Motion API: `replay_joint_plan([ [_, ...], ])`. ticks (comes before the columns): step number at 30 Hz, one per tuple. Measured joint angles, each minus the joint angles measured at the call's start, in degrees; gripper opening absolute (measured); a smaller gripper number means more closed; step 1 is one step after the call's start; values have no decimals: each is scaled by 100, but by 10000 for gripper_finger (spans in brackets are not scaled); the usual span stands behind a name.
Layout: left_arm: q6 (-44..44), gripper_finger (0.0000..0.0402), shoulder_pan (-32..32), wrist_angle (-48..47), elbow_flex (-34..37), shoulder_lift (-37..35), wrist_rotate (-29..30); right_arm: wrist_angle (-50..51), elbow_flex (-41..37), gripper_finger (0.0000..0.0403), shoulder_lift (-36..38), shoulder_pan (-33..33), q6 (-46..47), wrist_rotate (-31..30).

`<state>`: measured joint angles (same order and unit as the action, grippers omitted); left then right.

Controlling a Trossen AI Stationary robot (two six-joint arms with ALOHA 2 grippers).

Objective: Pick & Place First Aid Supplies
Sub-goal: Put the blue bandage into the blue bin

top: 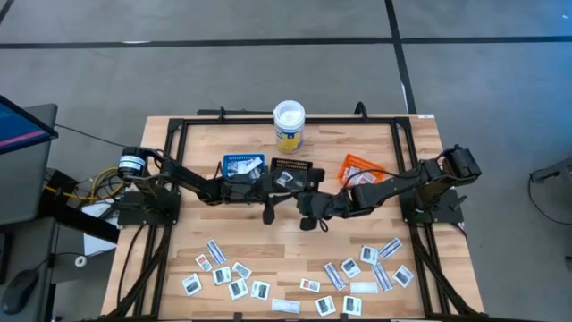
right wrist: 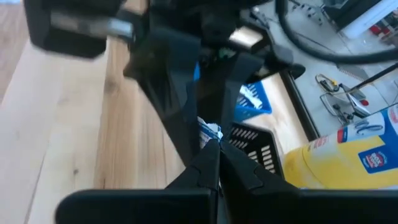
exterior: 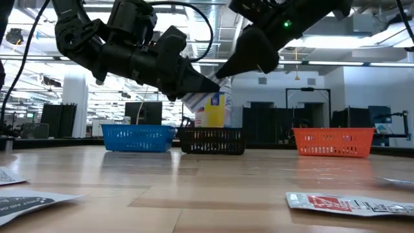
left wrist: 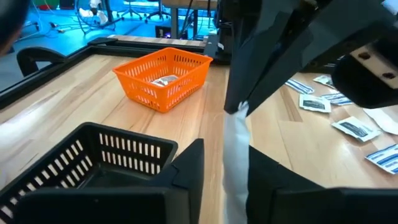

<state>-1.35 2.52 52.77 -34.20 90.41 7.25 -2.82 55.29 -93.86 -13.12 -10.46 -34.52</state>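
High view: left gripper (top: 284, 182) and right gripper (top: 299, 183) meet mid-table, just over black basket (top: 296, 168). One packet (left wrist: 235, 163) is between them; right fingers pinched tight on its upper edge, left fingers either side of its lower part w/ a visible gap, so left grasp can't be confirmed. Low view: packet (exterior: 202, 92) held well above tabletop, tilted. Blue basket (top: 242, 165) to left, orange basket (top: 360, 168) to right, several packets inside orange. Yellow-labelled tub (top: 289, 125) behind baskets. Loose packets (top: 357, 268) spread across near side of table (top: 277, 237).
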Motion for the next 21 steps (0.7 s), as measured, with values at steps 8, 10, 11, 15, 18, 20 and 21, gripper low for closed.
replay_joint_plan([
  [8, 5, 7, 2, -3, 0, 0, 0, -71, 0, 1, 0, -1, -2, 15],
  [10, 7, 7, 2, -12, 0, 0, 0, -35, 2, 1, 0, -5, -2, 20],
  [11, 6, 7, 2, -16, 0, 0, 0, -23, 0, 1, 0, -3, -2, 20],
  [15, 8, 6, 2, -28, 0, 0, 0, -1, 2, 1, 0, -5, -89, 20],
  [18, 5, 7, 0, -30, 1, 0, 0, 99, 4, 3, 0, -44, -241, 20],
  [20, 8, 8, 2, -39, 2, 0, 1, 195, 0, 12, 0, -82, -297, 9],
  [21, 7, 8, 2, -44, 2, 0, 0, 193, 0, 19, 0, -101, -299, 7],
])
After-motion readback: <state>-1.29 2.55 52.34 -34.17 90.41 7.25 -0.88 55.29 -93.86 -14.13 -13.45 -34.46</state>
